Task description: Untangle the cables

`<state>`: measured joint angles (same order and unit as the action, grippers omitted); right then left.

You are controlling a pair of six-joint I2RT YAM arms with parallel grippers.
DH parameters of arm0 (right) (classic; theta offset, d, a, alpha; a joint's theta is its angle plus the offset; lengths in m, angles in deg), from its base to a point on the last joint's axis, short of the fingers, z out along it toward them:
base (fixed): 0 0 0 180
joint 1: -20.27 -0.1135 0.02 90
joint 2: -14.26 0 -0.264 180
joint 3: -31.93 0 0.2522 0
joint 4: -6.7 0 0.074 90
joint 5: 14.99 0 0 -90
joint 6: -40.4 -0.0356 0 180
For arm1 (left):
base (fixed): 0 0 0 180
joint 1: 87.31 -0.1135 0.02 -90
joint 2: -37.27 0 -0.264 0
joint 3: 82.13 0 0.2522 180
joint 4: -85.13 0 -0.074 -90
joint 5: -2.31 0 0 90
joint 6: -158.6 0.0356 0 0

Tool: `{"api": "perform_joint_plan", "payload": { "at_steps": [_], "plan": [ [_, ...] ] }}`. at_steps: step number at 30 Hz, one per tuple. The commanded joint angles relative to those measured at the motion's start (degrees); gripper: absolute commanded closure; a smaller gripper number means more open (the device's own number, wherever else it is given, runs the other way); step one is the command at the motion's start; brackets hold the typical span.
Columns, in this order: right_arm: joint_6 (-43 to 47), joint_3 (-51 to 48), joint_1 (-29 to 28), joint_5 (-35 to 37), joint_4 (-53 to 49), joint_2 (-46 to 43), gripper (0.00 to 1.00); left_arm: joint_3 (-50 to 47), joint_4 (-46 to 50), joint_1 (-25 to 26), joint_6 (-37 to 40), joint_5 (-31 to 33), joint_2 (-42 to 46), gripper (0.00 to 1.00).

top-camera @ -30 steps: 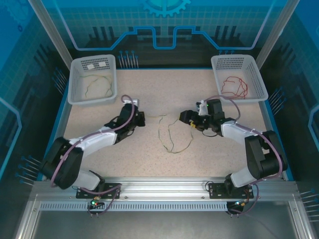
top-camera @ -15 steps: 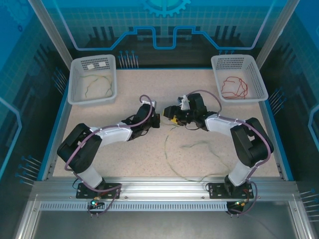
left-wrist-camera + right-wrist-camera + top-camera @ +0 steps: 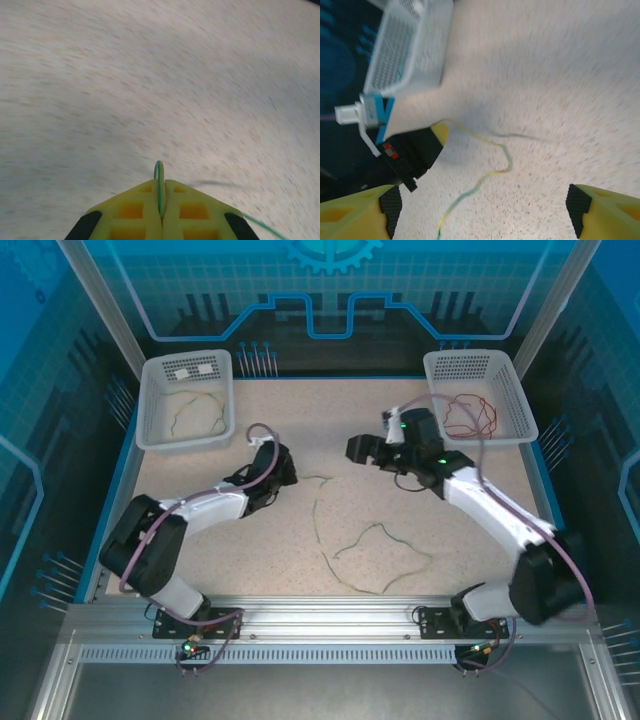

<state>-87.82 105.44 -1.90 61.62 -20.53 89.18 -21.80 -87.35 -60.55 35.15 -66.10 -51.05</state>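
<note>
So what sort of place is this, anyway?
Probably a robotics lab test cell: left arm and right arm bolted to a metal rail, blue printed walls round the table, a white basket holding a red cable.

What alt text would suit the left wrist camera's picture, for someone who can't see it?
Two yellow fingers at the bottom edge are shut on a thin green cable, which loops just above their tips and trails toward the lower right. Behind lies a blurred, speckled beige table.

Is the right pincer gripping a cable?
No: the right pincer stands wide open, and the cable lies on the table ahead.
</note>
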Motion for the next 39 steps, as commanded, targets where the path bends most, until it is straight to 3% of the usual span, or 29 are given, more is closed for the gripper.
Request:
{"api": "perform_joint_plan", "payload": {
  "at_steps": [1,6,12,19,26,32,36,39],
  "plan": [
    [1.1,-1.6,4.9,2.6,-8.0,-6.4,0.09,-1.8,4.3,-2.5,-4.2,7.0,5.5,1.00],
    [-2.6,-1.4,4.4,-4.2,-16.2,-8.5,0.09,-2.1,6.3,-3.4,-5.0,9.4,9.2,1.00],
    [-10.1,-7.5,-5.1,-12.1,-1.9,-5.4,0.07,-2.8,4.6,-3.0,-5.2,8.5,8.5,1.00],
    [-10.6,-7.2,-8.9,-12.8,2.0,6.4,0.00,-2.1,4.6,-1.3,-3.9,9.4,7.7,1.00],
    [-13.2,-10.5,-13.7,-17.5,20.9,12.5,0.00,-2.1,4.5,-0.9,-3.6,9.5,6.9,1.00],
    [-10.1,-4.3,-18.5,-17.5,21.7,21.8,0.00,-1.9,3.8,-0.3,-3.1,9.5,5.6,1.00],
    [-7.3,0.5,-21.2,-14.3,17.9,25.4,0.16,-1.9,3.2,-0.1,-2.1,9.3,5.3,1.00],
    [-8.2,1.6,-20.9,-13.6,17.1,25.9,0.54,-2.3,3.0,-0.1,-1.8,9.3,5.3,1.00]
  ]
}}
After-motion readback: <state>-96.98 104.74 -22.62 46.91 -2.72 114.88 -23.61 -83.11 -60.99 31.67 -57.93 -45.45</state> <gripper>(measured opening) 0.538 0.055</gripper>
